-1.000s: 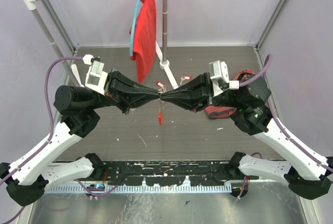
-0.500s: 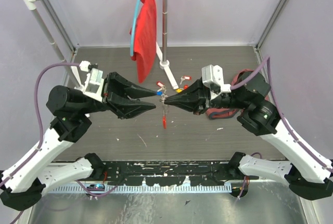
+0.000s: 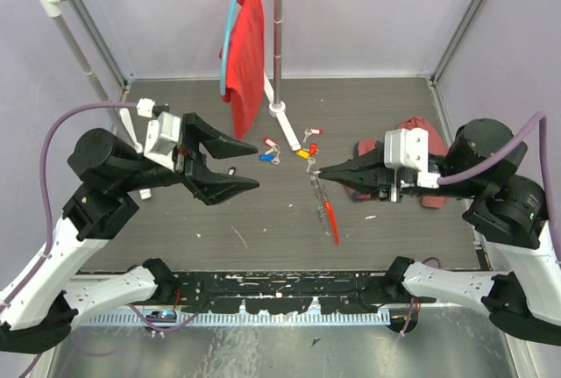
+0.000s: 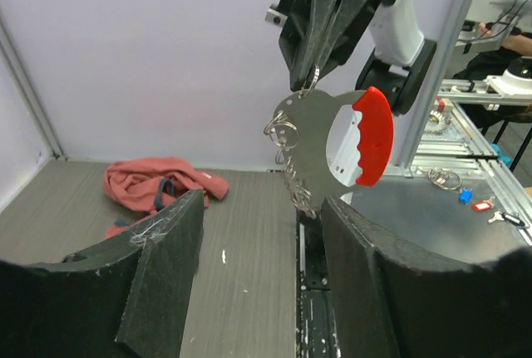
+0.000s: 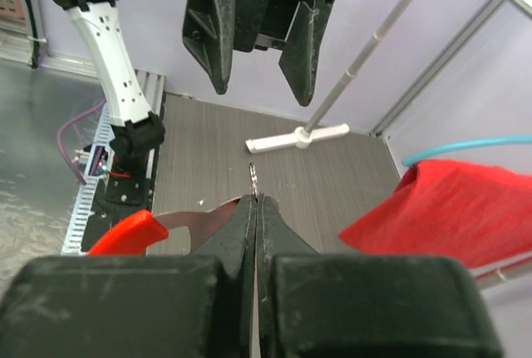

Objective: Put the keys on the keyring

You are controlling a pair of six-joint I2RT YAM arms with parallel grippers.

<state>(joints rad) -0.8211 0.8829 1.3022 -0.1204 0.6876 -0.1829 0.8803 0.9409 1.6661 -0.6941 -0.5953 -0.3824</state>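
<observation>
The keyring, a flat silvery plate with a red handle, hangs above the table from my right gripper, which is shut on a small ring at the plate's top. In the left wrist view the keyring's red piece dangles under the right gripper. In the right wrist view a small metal ring pokes out past my shut right gripper. My left gripper stands open and empty to the left, apart from the keyring. Several keys lie on the table: red tag, blue tag, yellow tag.
A red cloth hangs on a blue hanger from a rack whose white foot stands behind the keys. A crumpled reddish cloth lies at the right, behind the right arm. The cage walls close in on both sides.
The left gripper let go of the keyring, opened and drew back left. The right gripper carried the keyring to the right and lower, away from the left gripper.
</observation>
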